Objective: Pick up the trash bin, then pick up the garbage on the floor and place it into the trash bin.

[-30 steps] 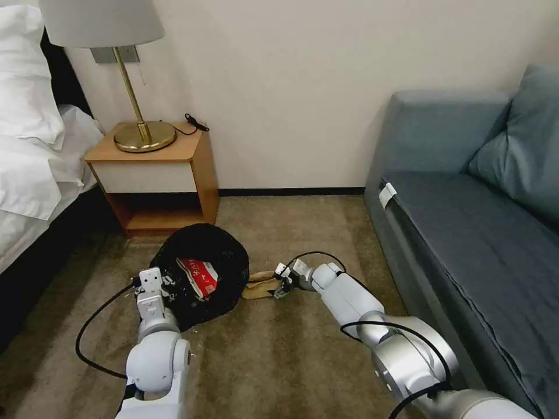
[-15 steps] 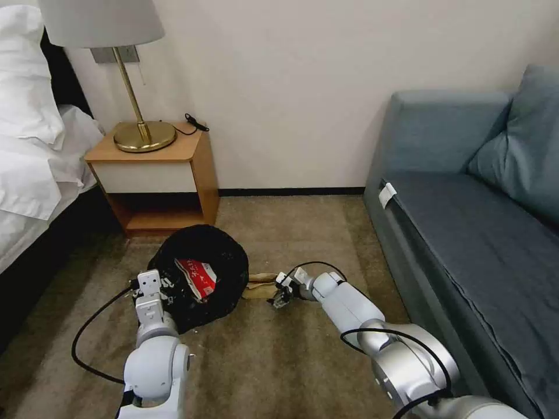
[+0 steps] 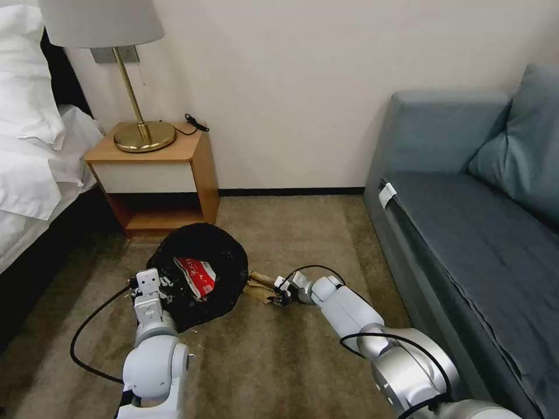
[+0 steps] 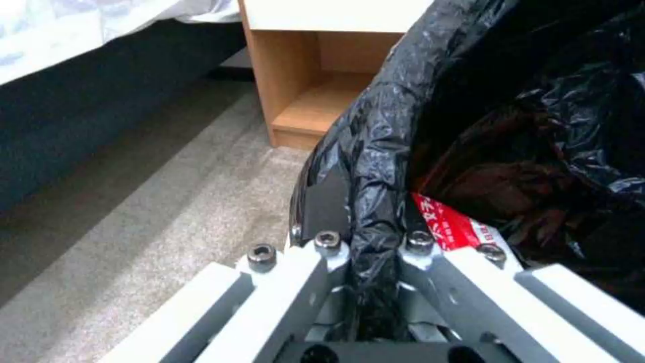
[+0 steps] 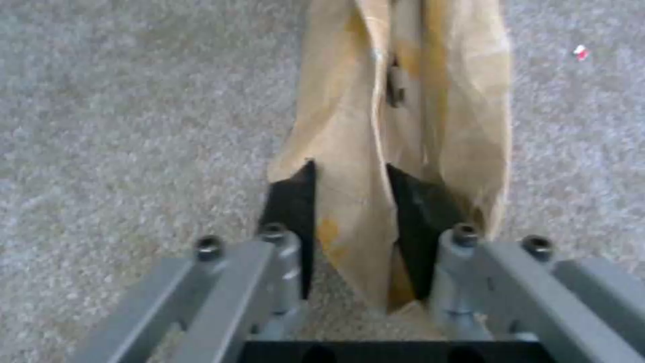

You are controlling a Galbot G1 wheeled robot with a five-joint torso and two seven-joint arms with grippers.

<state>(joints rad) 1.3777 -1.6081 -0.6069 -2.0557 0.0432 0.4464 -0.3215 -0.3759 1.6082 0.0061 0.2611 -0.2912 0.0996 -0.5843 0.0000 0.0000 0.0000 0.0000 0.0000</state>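
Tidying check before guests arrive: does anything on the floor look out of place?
Yes. A crumpled tan paper lies on the carpet beside the trash bin, not in it; the right end effector has its fingers around it. The left end effector clamps the bin's bagged rim.

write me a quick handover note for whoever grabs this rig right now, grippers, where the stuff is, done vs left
Left gripper: shut on the bag-covered rim of the trash bin, beside the nightstand.
Right gripper: low over the carpet, fingers either side of the tan paper, which looks pinched between them; the paper lies just right of the bin.
Done: bin gripped; a red-and-white packet is already inside.
Left: lift the tan paper and drop it into the bin. The bag hides the rest of the bin's inside, so check it for other litter.
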